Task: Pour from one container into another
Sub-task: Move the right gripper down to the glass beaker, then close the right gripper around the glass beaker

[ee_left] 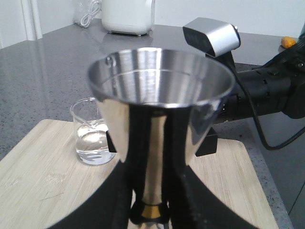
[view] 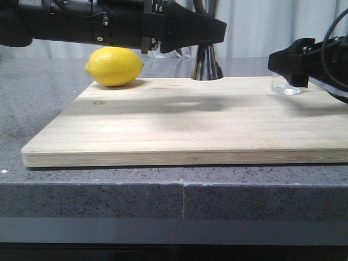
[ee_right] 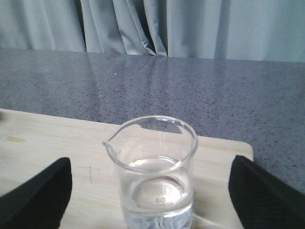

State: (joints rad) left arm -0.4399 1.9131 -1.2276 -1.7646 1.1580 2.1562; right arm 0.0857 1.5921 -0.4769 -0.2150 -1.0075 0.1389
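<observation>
**Pour not begun: jigger held, beaker not yet gripped**

Landmark: the wooden cutting board point(view: 185, 122).

Progress. The glass beaker point(ee_right: 155, 174) stands upright near the board's far right corner, holding clear liquid to well below its rim. The steel jigger point(ee_left: 159, 112) is held upright in the air above the board, about midway along it; its upper cup appears empty and dry in the left wrist view. Judged from this, nothing has been poured. Still to do: grip the beaker, lift it, carry it across the board to the jigger, tip it.

Left gripper point(ee_left: 151, 188). Its fingers sit closed against the jigger's narrow waist, one on each side of the gold band, holding it up clear of the board.

Right gripper point(ee_right: 152, 191). Jaws spread wide, holding nothing. The beaker sits between them, roughly centred, with clear gaps to either pad. The pour lip points toward one finger rather than away from the wrist.

Other. A lemon point(view: 115, 66) rests at the board's far left corner, well apart from both vessels.
</observation>
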